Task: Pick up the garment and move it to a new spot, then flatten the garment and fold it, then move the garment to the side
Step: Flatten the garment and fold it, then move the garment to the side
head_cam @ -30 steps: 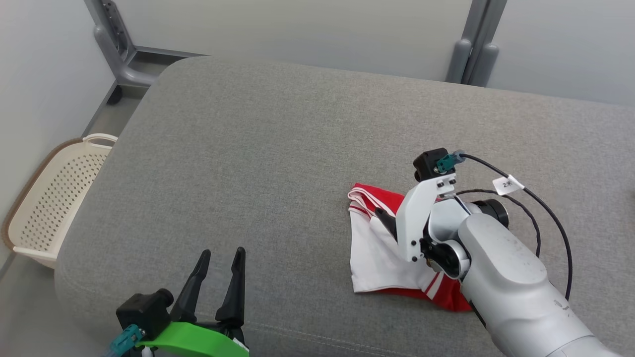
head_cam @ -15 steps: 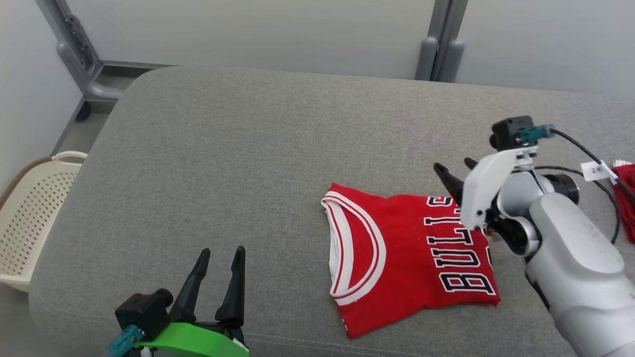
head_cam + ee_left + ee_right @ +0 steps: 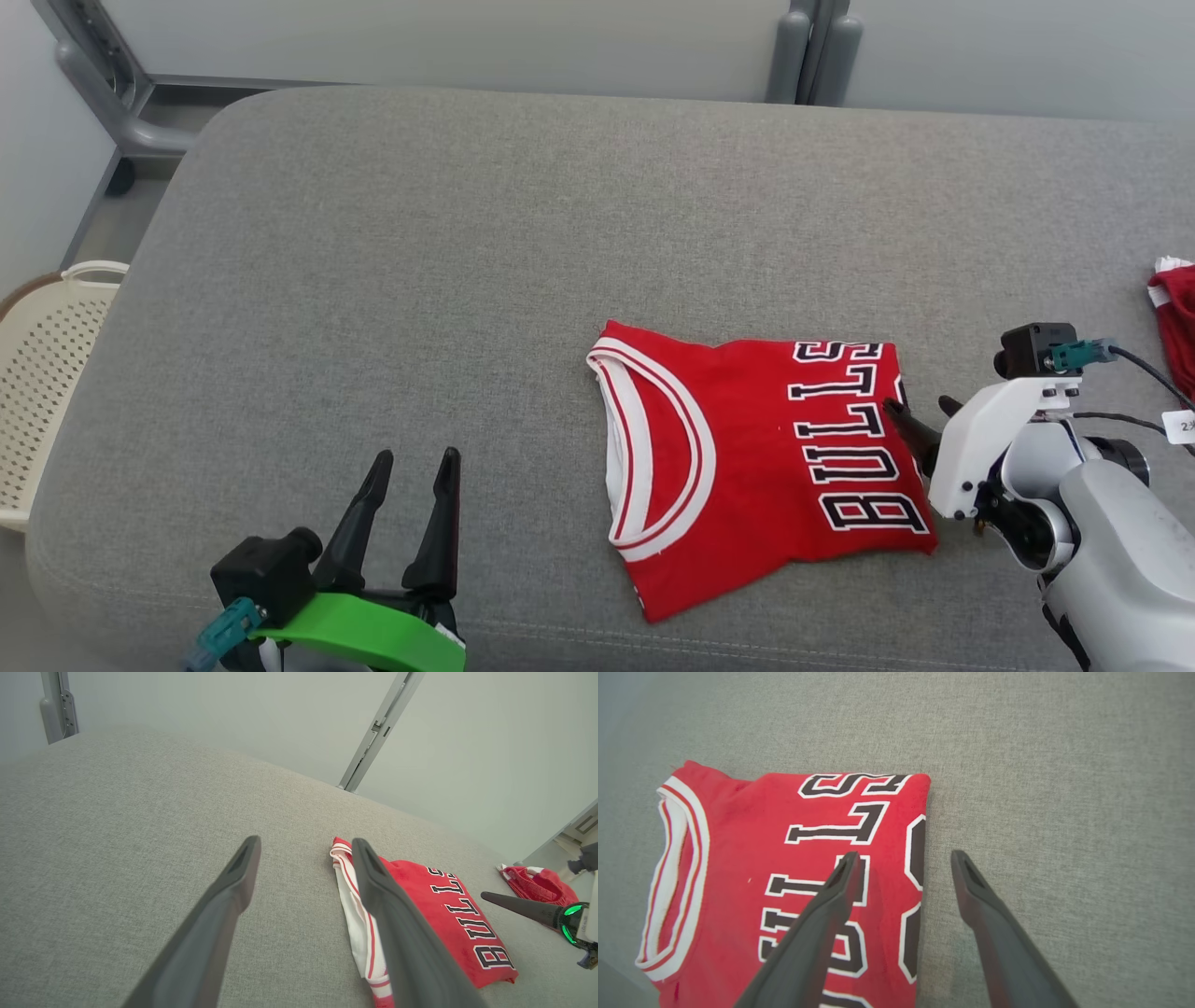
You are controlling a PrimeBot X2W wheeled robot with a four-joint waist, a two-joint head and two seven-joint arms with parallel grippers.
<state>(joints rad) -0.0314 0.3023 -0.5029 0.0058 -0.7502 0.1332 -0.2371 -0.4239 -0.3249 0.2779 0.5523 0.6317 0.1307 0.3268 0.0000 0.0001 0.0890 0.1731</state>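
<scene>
The garment (image 3: 756,457) is a red jersey with white trim and black "BULLS" lettering, lying folded and flat on the grey cushion (image 3: 467,261). My right gripper (image 3: 920,411) is open and empty at the jersey's right edge. In the right wrist view, the right gripper (image 3: 906,856) straddles that edge, one finger over the jersey (image 3: 784,858) and one over bare cushion. My left gripper (image 3: 415,462) stands open and empty near the front edge, well left of the jersey. Seen from the left wrist, the left gripper (image 3: 304,842) points over bare cushion, with the jersey (image 3: 434,905) off to its right.
A second red cloth (image 3: 1178,317) lies at the cushion's right edge, also seen as the red cloth (image 3: 537,884). A cream perforated basket (image 3: 37,392) sits on the floor at the left. Grey metal posts (image 3: 808,47) stand behind the cushion.
The camera has shifted. The jersey, bunched under the right gripper a second ago, now lies flat with its lettering up. The right gripper has let go and drawn back to its right edge.
</scene>
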